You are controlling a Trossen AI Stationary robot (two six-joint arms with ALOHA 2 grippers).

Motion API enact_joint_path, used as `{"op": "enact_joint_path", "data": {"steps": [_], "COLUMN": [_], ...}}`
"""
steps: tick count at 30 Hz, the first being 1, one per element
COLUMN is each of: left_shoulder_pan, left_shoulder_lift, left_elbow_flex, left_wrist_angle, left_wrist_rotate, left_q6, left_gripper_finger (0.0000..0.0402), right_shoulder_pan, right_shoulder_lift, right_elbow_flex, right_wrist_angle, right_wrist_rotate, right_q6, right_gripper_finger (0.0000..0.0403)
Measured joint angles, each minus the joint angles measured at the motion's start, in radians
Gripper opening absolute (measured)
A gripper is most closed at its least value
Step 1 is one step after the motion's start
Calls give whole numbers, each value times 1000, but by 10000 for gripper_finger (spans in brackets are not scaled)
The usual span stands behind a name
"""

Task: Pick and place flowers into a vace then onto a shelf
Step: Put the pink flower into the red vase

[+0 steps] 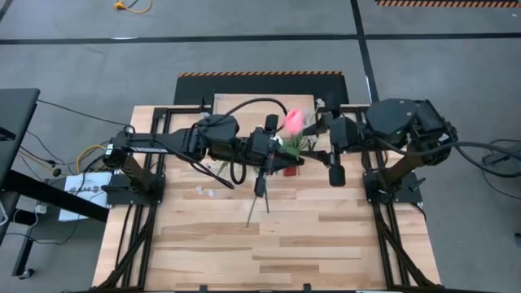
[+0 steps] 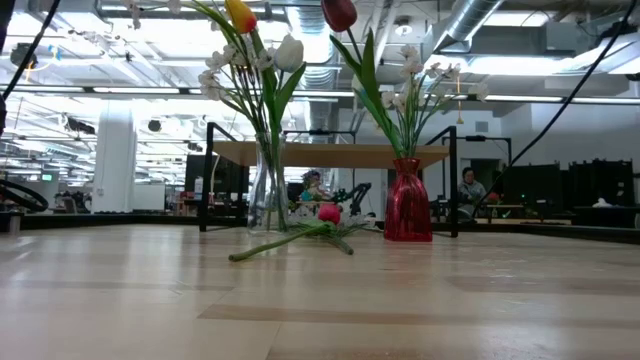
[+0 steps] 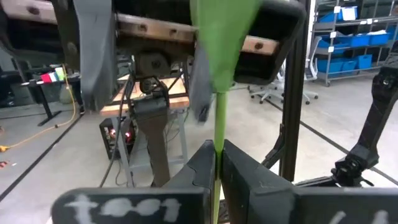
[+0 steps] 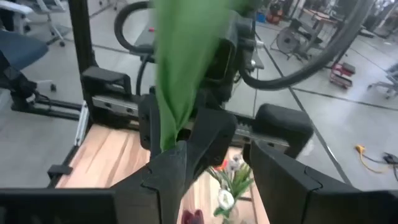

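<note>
Beyond the desk, the low view shows a bright open hall with ducts on the ceiling and a seated person far back. On the desk's plank top, toward its far edge, the shelf stands on thin black legs. In front of it stand two vases: a clear glass vase holding a yellow-red tulip, a white tulip and pale blossom sprays, and a red vase with a dark red tulip and more white blossoms. Between the two vases a pink flower lies flat on the wood, its green stem running out toward the near edge.

From above, both arms meet over the far middle of the desk. The left gripper has its dark fingers drawn narrow and pinched on a thin green stem, which rises between them to a broad green leaf. In the high view a pink tulip shows just beside the two wrists, above the vases.

The right gripper hangs close beside the left one. Its fingers stand apart, and a wide green leaf lies against one of them; whether it is gripped I cannot tell. Below it the right wrist view catches the tops of white and red blooms over the wood.

A few small white petals lie scattered on the desk near the left arm's base.
</note>
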Motion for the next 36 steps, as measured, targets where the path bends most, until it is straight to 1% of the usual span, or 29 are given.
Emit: {"op": "enact_joint_path", "data": {"steps": [6,9,11,14,17,21,26,36], "left_shoulder_pan": [-1,-1,-1,0,1,1,6,14], "left_shoulder_lift": [-2,-2,-2,-2,-2,-2,-2,-2], "left_elbow_flex": [0,0,0,0,0,0,0,0], "left_wrist_angle": [-8,-13,-24,-39,-52,-58,-66,-71], "left_wrist_rotate": [-15,-18,-22,-38,-57,-57,-66,-77], "left_q6": [1,1,1,1,1,1,2,4], "left_gripper_finger": [0,0,0,0,0,0,0,0], "right_shoulder_pan": [-2,-1,-1,-1,0,14,40,18], "right_shoulder_lift": [8,6,1,-12,-21,-23,-21,-2], "right_elbow_flex": [0,0,0,1,0,1,1,1], "right_wrist_angle": [28,23,-7,-86,-127,-117,-57,43], "right_wrist_rotate": [-48,-50,-47,-12,-8,-12,-17,-31], "right_q6": [-28,-35,-35,-25,-7,2,-30,-61], "right_gripper_finger": [168,162,159,157,155,156,156,137]}}
